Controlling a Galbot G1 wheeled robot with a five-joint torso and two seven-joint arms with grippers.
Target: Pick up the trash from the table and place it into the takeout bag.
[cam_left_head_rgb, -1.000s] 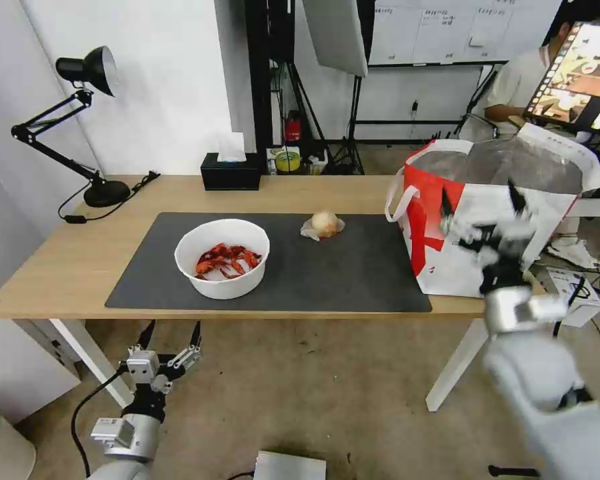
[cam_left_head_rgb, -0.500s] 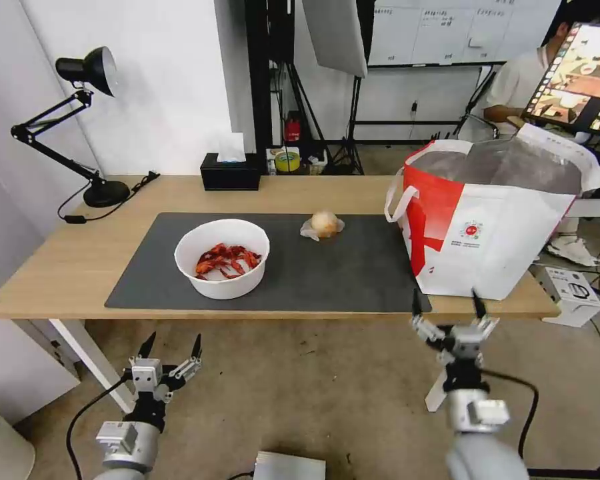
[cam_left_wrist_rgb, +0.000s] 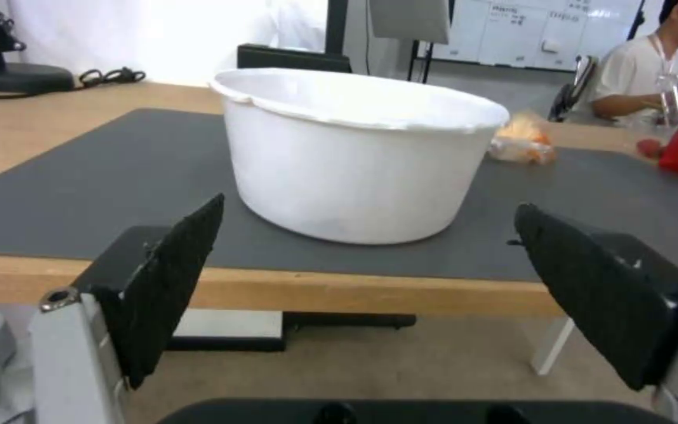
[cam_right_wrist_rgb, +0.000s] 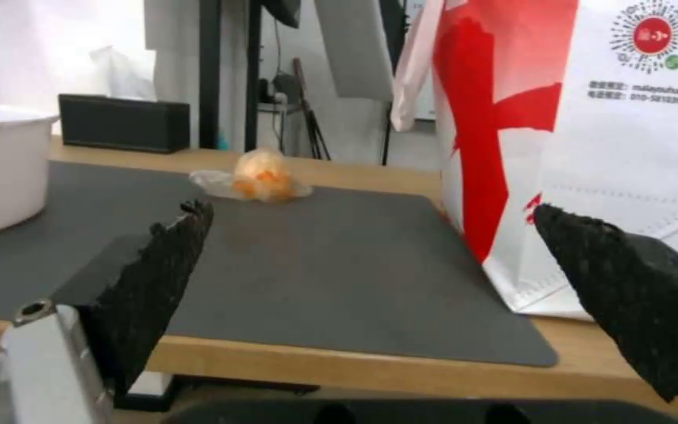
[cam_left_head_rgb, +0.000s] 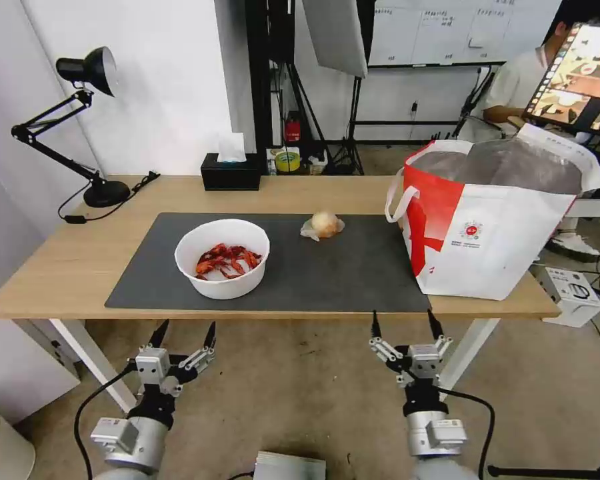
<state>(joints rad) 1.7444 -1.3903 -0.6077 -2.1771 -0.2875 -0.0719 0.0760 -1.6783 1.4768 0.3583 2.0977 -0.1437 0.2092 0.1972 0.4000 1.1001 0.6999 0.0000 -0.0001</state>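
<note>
White bowl (cam_left_head_rgb: 222, 258) w/ red shells (cam_left_head_rgb: 227, 259), yellowish clear-wrapped ball (cam_left_head_rgb: 324, 225), dk-grey mat (cam_left_head_rgb: 327, 273) on light-wood desk (cam_left_head_rgb: 60, 267), white-and-red bag (cam_left_head_rgb: 487, 230) w/ silver lining, small round red logo.

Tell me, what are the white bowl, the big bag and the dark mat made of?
The white bowl looks like thin matte plastic or foam: smooth wall, slightly wavy rim. I cannot tell which. The bag seems to be soft non-woven fabric with a dotted, stitched texture on its side and a shiny silver, foil-like lining. The dark mat looks like a thin, dull-surfaced sheet, perhaps felt or rubber, lying flat on the table.
</note>
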